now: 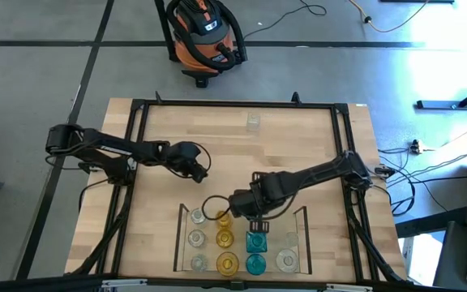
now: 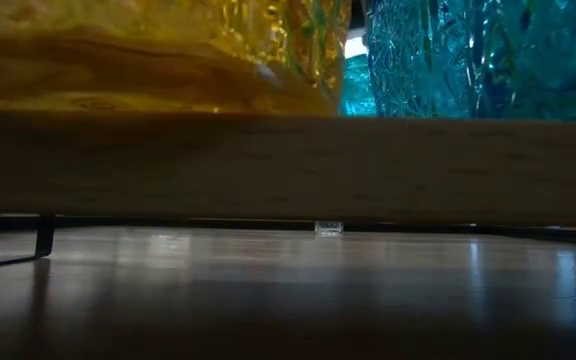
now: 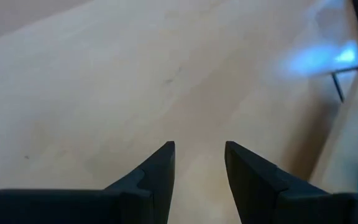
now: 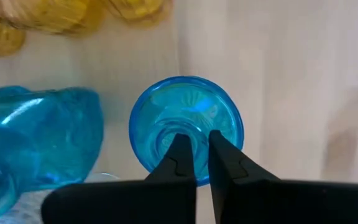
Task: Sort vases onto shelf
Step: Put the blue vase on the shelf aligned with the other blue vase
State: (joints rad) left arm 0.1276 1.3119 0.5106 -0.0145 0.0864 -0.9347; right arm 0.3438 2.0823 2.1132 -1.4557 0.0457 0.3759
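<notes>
Over the shelf (image 1: pixel 300 219), right gripper (image 4: pixel 196 152) is shut above a teal vase's mouth.
Colours stand in columns, so teal joins teal; left gripper (image 3: pixel 199 163) waits mid-table, fingers narrowly apart, empty.

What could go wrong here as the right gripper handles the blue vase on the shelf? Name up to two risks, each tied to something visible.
1. The right gripper pinches only the round teal vase's rim, so slick glass might slip or tip.
2. A second teal vase and amber vases stand close by; withdrawing could knock them.

The left gripper waits open over bare table.
</notes>
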